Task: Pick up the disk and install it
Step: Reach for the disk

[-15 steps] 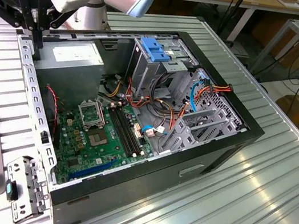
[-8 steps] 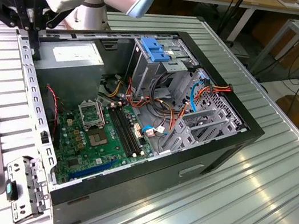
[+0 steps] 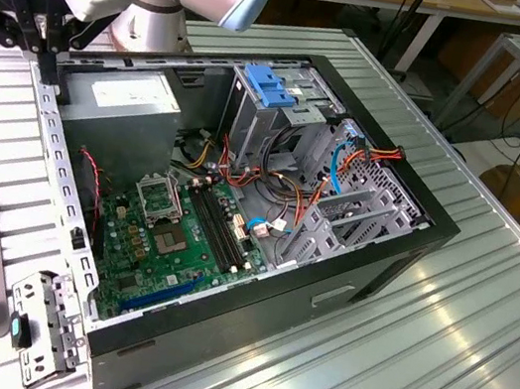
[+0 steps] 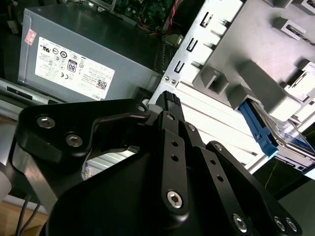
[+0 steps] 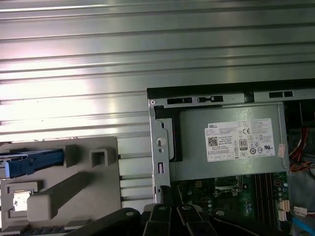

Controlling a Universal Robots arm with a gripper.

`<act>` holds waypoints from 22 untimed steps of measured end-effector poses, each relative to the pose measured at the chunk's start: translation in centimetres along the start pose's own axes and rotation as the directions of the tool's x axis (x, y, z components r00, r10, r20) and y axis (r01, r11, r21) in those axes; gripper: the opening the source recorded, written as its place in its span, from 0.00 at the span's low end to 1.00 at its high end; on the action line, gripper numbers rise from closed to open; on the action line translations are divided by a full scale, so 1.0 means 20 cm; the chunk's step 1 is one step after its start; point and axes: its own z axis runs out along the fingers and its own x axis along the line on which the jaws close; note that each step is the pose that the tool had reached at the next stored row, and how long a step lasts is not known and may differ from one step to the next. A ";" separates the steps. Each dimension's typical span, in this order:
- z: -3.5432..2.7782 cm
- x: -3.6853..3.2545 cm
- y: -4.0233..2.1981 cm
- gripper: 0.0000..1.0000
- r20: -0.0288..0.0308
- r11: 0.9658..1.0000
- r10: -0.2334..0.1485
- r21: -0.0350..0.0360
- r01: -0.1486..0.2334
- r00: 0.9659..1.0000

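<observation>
One disk sits in grey holder beside open computer case

Blue-railed and silvery, the disk (image 4: 259, 131) lies slotted in the holder (image 4: 256, 83) on the ribbed table (image 3: 431, 366); the black gripper (image 4: 170, 101) hangs over the case (image 3: 266, 329) edge, closed and empty.

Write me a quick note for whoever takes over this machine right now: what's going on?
The gripper is off the disk, near a corner of the case, by the power supply.
The disk lies in the grey holder beside the case.
Done: nothing yet.
Left: pick up the disk and install it.
</observation>
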 end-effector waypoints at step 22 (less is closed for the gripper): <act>-0.001 0.116 -0.009 0.11 0.000 1.000 0.000 0.000 0.000 1.000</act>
